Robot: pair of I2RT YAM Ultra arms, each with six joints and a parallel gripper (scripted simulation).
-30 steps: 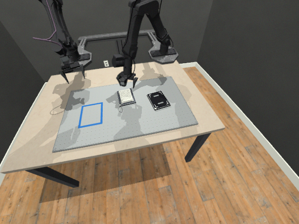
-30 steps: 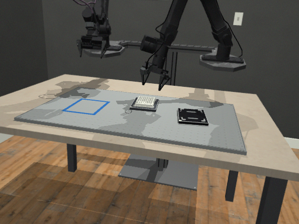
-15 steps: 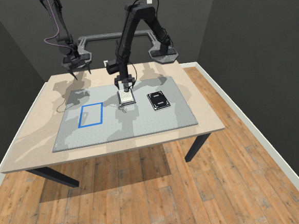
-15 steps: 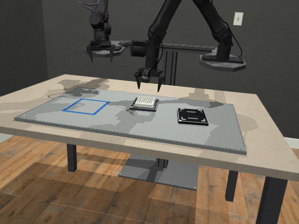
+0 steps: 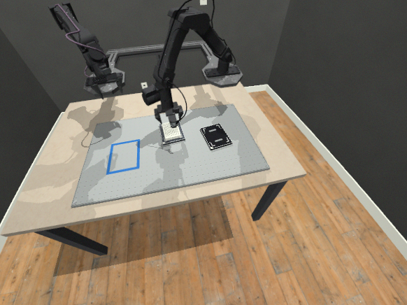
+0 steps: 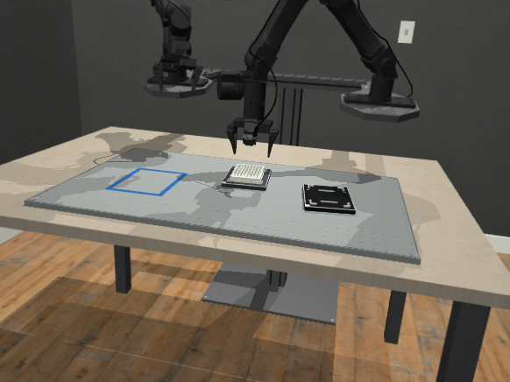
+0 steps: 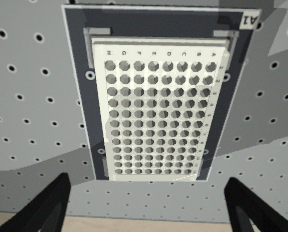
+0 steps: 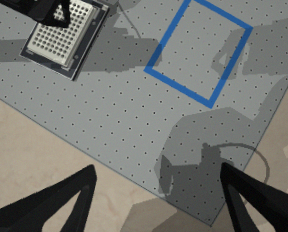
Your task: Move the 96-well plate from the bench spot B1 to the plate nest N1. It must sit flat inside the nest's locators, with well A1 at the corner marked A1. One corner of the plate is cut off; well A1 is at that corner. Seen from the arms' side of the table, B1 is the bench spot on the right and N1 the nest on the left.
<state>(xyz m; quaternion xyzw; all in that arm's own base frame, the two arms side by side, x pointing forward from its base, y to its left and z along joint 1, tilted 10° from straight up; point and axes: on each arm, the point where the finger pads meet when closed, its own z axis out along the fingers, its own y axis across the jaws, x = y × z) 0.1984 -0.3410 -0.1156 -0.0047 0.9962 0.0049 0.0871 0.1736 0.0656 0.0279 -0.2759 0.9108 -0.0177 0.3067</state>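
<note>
Hovering above the cream plate (image 5: 171, 133) (image 6: 248, 173) (image 7: 155, 110) (image 8: 56, 41), the left hand (image 5: 170, 120) (image 6: 251, 154) (image 7: 149, 181) (image 8: 59, 19) is spread, as is the right hand (image 5: 112, 95) (image 6: 177, 89) (image 8: 156, 170). The plate sits in the dark nest (image 5: 176, 141) (image 6: 246, 187) (image 7: 150, 17) (image 8: 86, 42), mid-frame from above (cut corner towards A1); a crooked descent could knock it off its locators.

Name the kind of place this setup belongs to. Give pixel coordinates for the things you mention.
Probably a lab automation bench: a 96-well plate (image 5: 171, 131) (image 6: 248, 173) (image 7: 155, 115), a perforated board (image 5: 210, 164) (image 6: 280, 223) beneath it, and two robot arms at the table's edge.
</note>
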